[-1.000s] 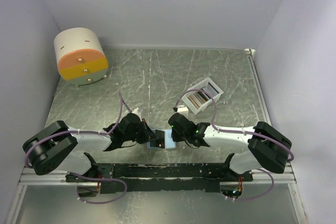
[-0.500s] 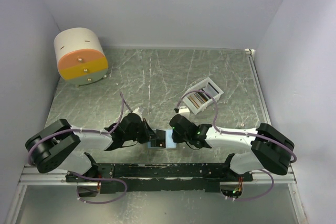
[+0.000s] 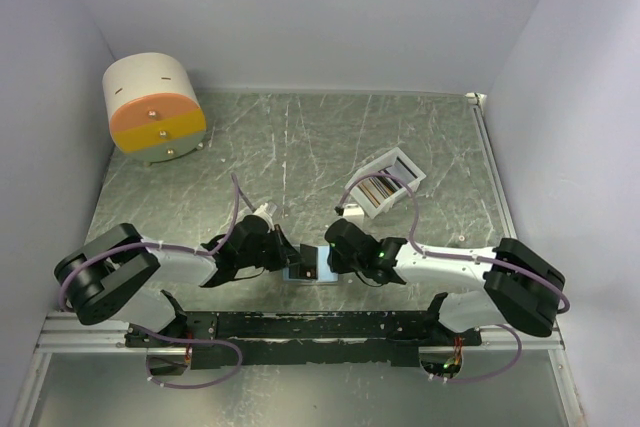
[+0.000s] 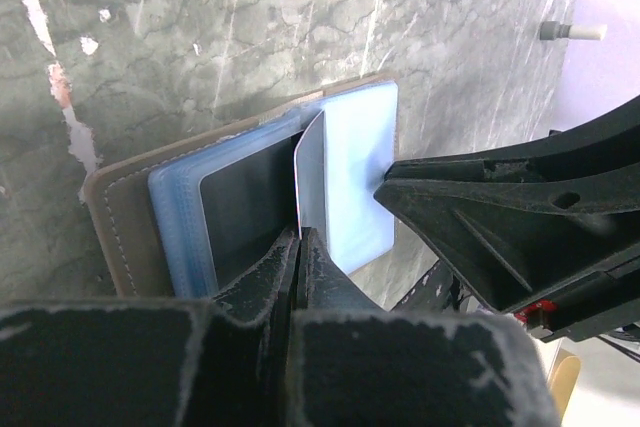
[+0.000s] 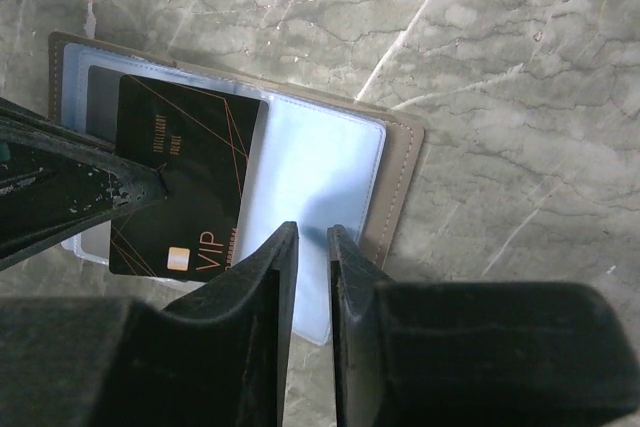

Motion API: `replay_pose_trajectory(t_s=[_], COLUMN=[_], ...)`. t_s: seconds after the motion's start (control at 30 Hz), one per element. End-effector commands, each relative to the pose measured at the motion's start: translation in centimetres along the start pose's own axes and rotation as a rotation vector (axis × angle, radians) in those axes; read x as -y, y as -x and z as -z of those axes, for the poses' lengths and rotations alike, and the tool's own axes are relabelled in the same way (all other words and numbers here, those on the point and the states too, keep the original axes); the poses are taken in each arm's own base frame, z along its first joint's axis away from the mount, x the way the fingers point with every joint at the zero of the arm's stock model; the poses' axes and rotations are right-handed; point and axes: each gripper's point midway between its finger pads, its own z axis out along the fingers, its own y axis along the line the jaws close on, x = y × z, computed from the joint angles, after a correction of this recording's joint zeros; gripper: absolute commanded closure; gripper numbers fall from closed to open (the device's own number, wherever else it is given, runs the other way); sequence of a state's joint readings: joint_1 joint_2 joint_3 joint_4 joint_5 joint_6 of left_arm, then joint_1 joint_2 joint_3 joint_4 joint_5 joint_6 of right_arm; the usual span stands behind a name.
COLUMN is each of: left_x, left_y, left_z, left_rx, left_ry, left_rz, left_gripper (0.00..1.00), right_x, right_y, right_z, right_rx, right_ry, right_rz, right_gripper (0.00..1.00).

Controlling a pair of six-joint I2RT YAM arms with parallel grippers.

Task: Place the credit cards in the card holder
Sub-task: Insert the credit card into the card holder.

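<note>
**A:** Where is the card holder to be found?

**B:** The card holder is laid open on the table, low in the middle of the overhead view, between the ends of the two arms. The taupe outside is turned down and the light blue sleeves are turned up.

**A:** What is seen in it?

**B:** A dark card lettered "VIP" is shown over the left half in the right wrist view, a little askew. The other half is shown as bare blue.

**A:** How is the left gripper set?

**B:** The fingers of the left gripper are pressed together at the lower edge of a pale leaf, which is raised on edge along the fold. Whether the leaf is caught between them cannot be told.

**A:** And the right gripper?

**B:** The right gripper is held over the bare blue half, low in its own view. A narrow slit is left between its fingers, and nothing is seen in it.

**A:** Where are the other cards kept?

**B:** More credit cards are stood on edge in the white slotted tray, right of centre in the overhead view and well apart from the card holder. A cream-and-orange drum is placed at the upper left.
</note>
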State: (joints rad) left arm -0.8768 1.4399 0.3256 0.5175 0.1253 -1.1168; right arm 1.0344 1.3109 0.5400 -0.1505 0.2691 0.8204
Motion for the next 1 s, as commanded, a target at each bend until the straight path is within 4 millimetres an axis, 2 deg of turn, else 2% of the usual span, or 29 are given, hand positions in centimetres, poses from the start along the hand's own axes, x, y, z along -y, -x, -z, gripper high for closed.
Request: replay_pose_trajectory(t_s=[0.0,0.23,0.33,0.7,0.97], left_x=[-2.1,-1.8,-1.9,-1.3,-0.7], left_y=[-0.4,-1.0,-1.2,-1.7,-2.0], left_z=[-0.2,-0.4,-0.4,-0.5,-0.8], left_rx=[-0.004,-0.031,-0.041,-0.060,-0.067], left_ry=[0.056,0.036,0.037,0.000,0.013], left_rz=[-0.060,-0.057,-0.052,-0.025,-0.038], left_gripper=[0.93,0.93,0.93,0.93,0.93], right_x=[-0.2,1.1,1.7,2.9,2.9], right_y=[0.7,0.9,1.0,-1.0,-1.4], right_z=[0.8,1.1,1.1,0.2,0.1], right_rx=[0.021,0.050,0.059,0.013,0.021], right_ry=[-0.001,-0.050,-0.082,-0.112,-0.086], right_rz=[-0.025,-0.033,-0.036,-0.055,-0.077], right_gripper=[0.78,0.69,0.68,0.69,0.76])
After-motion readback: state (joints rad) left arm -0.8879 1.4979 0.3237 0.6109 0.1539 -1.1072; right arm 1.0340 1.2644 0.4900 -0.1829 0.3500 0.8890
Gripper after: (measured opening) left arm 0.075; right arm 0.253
